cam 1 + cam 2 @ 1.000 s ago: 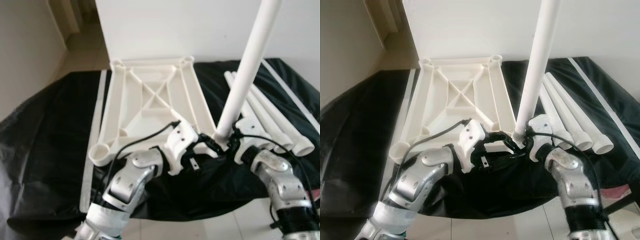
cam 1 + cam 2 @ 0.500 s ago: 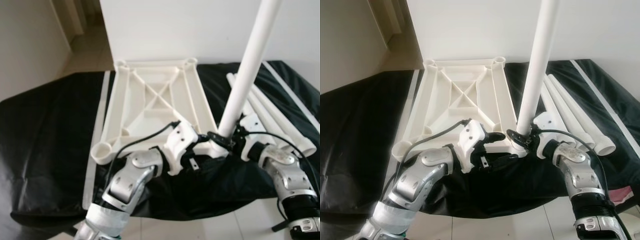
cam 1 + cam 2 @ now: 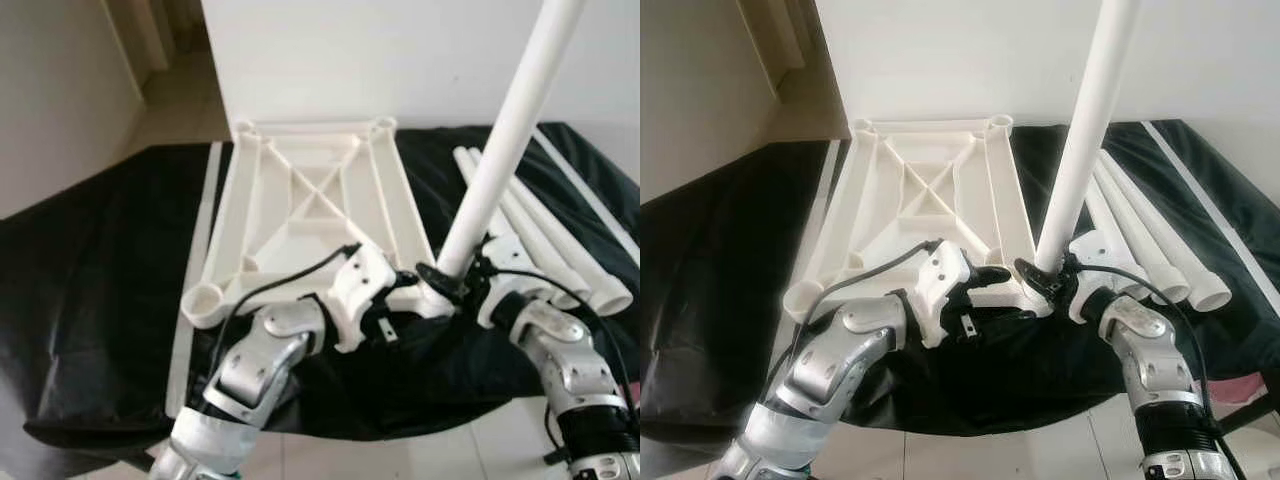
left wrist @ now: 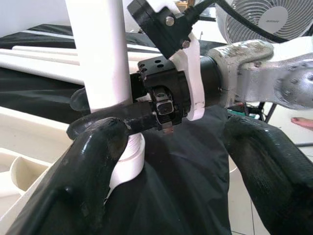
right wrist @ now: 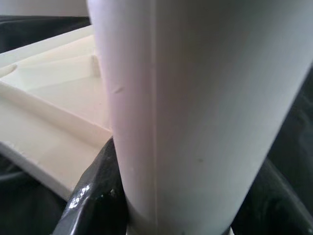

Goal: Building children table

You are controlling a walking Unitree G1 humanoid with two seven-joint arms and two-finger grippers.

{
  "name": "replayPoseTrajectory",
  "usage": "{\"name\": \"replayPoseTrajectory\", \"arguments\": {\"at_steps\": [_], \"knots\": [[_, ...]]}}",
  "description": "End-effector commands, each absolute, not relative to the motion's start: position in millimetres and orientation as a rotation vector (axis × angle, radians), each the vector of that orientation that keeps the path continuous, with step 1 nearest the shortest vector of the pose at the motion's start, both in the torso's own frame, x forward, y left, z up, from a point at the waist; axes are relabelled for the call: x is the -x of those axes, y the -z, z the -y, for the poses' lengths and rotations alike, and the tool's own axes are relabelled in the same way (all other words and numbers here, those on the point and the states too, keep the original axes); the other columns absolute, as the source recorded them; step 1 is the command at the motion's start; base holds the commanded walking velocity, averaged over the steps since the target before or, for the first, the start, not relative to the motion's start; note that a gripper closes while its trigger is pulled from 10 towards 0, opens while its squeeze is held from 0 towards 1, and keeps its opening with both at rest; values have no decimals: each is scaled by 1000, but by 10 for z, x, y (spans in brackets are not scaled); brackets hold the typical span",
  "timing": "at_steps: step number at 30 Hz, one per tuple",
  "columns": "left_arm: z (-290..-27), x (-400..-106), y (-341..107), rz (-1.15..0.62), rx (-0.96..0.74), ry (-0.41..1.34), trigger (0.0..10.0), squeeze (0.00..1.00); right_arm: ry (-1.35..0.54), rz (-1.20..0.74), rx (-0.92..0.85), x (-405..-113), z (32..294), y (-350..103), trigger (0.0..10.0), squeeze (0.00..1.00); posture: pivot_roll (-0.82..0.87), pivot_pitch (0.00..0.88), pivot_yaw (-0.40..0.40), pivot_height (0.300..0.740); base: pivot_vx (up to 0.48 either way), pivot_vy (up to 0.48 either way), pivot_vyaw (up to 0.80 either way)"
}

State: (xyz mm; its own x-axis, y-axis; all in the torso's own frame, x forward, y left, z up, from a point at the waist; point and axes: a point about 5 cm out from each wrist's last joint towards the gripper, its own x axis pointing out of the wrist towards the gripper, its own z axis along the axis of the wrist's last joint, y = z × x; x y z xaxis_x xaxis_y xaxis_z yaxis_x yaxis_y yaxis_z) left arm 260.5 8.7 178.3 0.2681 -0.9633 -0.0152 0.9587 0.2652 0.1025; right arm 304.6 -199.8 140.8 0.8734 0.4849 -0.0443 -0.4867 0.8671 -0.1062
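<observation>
The white table top (image 3: 310, 200) lies upside down on a black sheet. At its near right corner a white leg (image 3: 500, 150) stands in the socket, its top leaning to the right. My right gripper (image 3: 445, 280) is shut on the leg just above the socket; the right wrist view has the leg (image 5: 195, 98) close up between the black fingers (image 5: 93, 196). My left gripper (image 3: 998, 292) is open at the same corner, its fingers spread wide beside the leg's base (image 4: 100, 58).
Three spare legs (image 3: 1150, 240) lie side by side on the sheet right of the table top. An open socket (image 3: 205, 302) marks the near left corner. A white strip (image 3: 195, 250) runs along the left side. A fan (image 4: 274, 19) stands beyond the sheet.
The leg's top has tipped further to the right, with the right gripper still shut on its base. The left gripper has stayed at the corner.
</observation>
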Motion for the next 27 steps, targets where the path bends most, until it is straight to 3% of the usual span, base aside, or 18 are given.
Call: {"name": "replayPoseTrajectory", "arguments": {"at_steps": [1,11,13,14,15,19,27], "knots": [[-65,-2573,-1774,53,-97,1302,10000,0,-370,-94,80,-3002,1958,-1283,10000,0,-108,15,25,740,0,0,0],[-72,-2565,-1761,50,-98,1303,10000,0,-152,-134,-22,-2902,1820,-1269,10000,0,-114,13,23,740,0,0,0],[-67,-2566,-1759,49,-99,1304,10000,0,-60,-126,-40,-2892,1792,-1252,10000,0,-115,13,23,740,0,0,0],[-58,-2565,-1759,50,-100,1306,10000,0,124,-124,-123,-2835,1638,-1195,10000,0,-111,12,20,740,0,0,0],[-56,-2565,-1759,51,-100,1306,10000,0,171,-131,-144,-2812,1596,-1189,10000,0,-111,12,20,740,0,0,0],[-55,-2563,-1759,51,-98,1307,10000,0,88,-107,-145,-2794,1368,-1255,10000,0,-111,10,22,740,0,0,0],[-50,-2565,-1761,51,-103,1314,10000,0,85,-121,-157,-2766,1378,-1280,10000,0,-114,7,24,740,0,0,0]]}}
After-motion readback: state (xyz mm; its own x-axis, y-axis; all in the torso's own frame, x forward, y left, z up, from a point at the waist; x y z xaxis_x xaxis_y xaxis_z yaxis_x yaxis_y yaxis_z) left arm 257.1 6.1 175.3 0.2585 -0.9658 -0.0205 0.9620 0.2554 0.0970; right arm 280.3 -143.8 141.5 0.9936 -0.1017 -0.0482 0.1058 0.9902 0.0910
